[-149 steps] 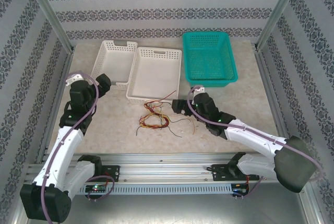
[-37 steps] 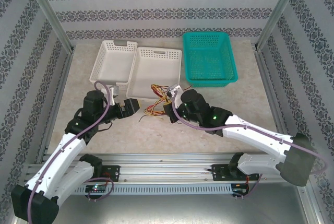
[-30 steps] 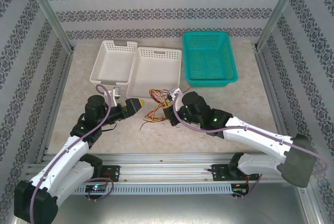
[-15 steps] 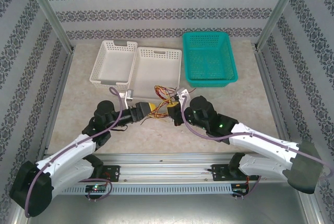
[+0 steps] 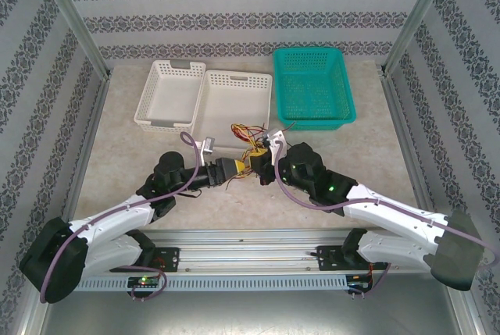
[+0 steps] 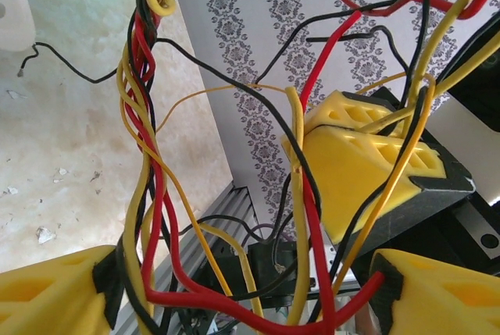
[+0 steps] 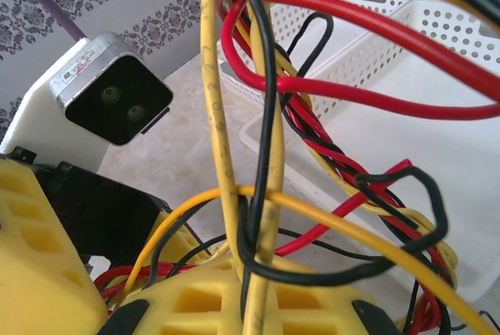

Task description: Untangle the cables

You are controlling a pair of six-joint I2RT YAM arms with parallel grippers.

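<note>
- the right claw [image 5: 262, 161] is pinched tight on the cables [image 6: 144, 155]. the wires stick up out of its yellow tip.
- the left claw [image 6: 242, 304] has its two fingers [image 6: 47, 300] apart. it is not squeezing anything yet.
- the cables sit right inside the left claw's gap. a twisted rope of yellow, red and black wires touches the finger on the left side of the wrist view. loose wires cross near the other finger.
- the long way of that rope goes from the finger straight out ahead of the left claw, not across the gap. i think a squeeze here would catch many wires at once.
- the two claws are tip to tip, just beside each other, with the tangle between them. both are at the bunch. the right one has the hold and the left one is free, so i think the left claw makes the next grab and pull.
- past the right claw, the loose ends fan out toward the white basket [image 5: 234, 105] close by.
- the wires are thin, bendy and wavy, with smooth shiny skin. some wind round each other like a braid, and some make open loops.
- the claw fingers are chunky yellow blocks with little holes and black edges.
- the table [image 5: 117, 140] under the claws is pale and speckled like stone.
</note>
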